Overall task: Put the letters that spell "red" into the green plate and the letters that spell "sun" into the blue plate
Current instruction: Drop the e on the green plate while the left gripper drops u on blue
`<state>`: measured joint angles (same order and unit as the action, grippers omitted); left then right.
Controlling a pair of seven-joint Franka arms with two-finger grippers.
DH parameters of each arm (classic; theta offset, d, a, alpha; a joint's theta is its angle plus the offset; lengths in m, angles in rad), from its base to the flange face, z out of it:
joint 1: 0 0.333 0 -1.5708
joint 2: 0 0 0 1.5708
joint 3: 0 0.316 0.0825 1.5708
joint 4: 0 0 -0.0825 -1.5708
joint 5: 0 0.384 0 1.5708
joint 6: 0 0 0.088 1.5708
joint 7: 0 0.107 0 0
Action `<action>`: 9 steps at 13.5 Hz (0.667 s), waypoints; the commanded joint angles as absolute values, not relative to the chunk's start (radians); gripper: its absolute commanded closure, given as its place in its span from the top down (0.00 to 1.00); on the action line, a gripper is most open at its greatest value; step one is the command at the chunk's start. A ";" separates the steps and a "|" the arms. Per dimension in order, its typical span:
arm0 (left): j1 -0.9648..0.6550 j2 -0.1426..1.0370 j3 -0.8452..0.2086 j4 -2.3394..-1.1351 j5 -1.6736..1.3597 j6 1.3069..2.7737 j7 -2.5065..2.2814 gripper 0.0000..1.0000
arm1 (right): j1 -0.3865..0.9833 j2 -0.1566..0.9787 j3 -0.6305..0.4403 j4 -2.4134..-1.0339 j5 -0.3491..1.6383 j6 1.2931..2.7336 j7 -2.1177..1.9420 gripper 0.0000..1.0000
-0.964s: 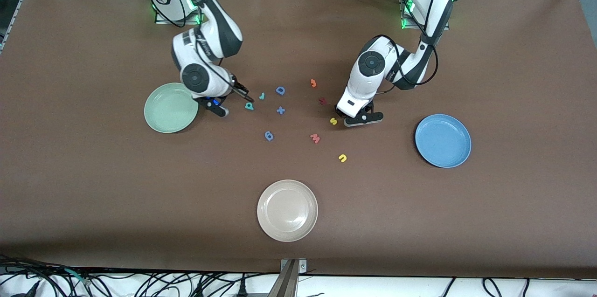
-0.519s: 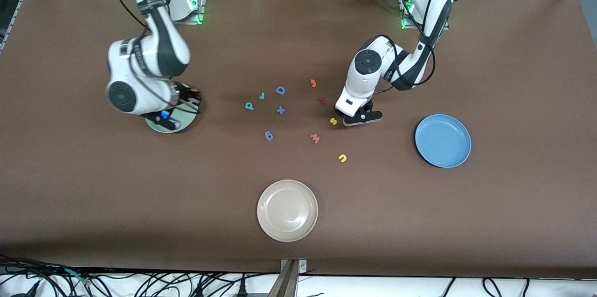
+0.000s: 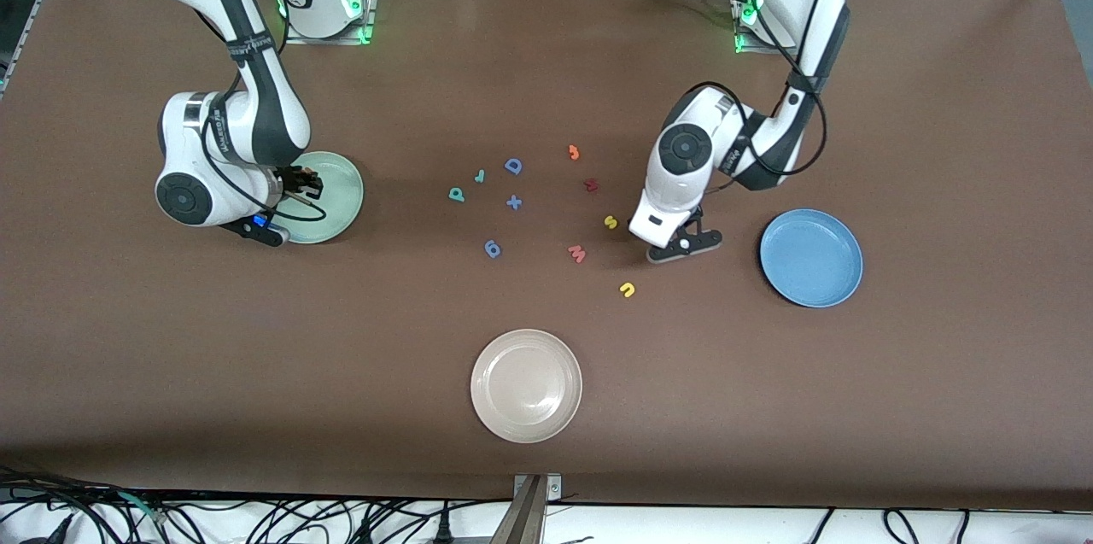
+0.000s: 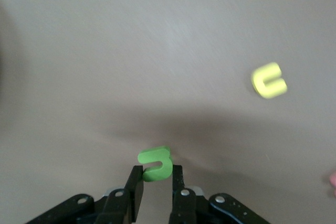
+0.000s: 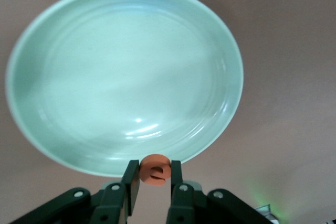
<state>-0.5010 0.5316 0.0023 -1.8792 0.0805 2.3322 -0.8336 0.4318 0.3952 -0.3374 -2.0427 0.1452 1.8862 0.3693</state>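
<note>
Right gripper (image 5: 153,184) pinching orange "e" (image 5: 155,170) over rim of green plate (image 5: 94,77), plate centre lying just ahead of jaws. Left gripper (image 4: 156,182) pinching green "n" (image 4: 155,163), blue plate (image 3: 811,258) lying off toward left arm's end of table.

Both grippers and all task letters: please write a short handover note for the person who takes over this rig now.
Right gripper: shut on the orange e, at the green plate's rim.
Left gripper: shut on the green n, over the table between the yellow s and the blue plate.
Teal d, teal r, yellow s and yellow u lie on the table.
Done: nothing is in either plate.
Left: all six letters.
</note>
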 commanded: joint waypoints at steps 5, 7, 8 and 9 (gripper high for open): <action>-0.276 0.549 -0.008 -1.789 0.100 2.097 -0.628 0.22 | 0.390 0.446 -0.345 -2.069 0.140 1.911 0.279 0.21; -0.221 0.548 -0.008 -1.789 0.100 2.076 -0.571 0.22 | 0.390 0.456 -0.344 -2.074 0.146 1.914 0.278 0.21; -0.200 0.548 -0.008 -1.787 0.101 2.071 -0.551 0.22 | 0.390 0.465 -0.344 -2.074 0.147 1.914 0.278 0.21; -0.190 0.548 -0.006 -1.783 0.103 2.068 -0.542 0.22 | 0.390 0.471 -0.344 -2.074 0.149 1.913 0.279 0.21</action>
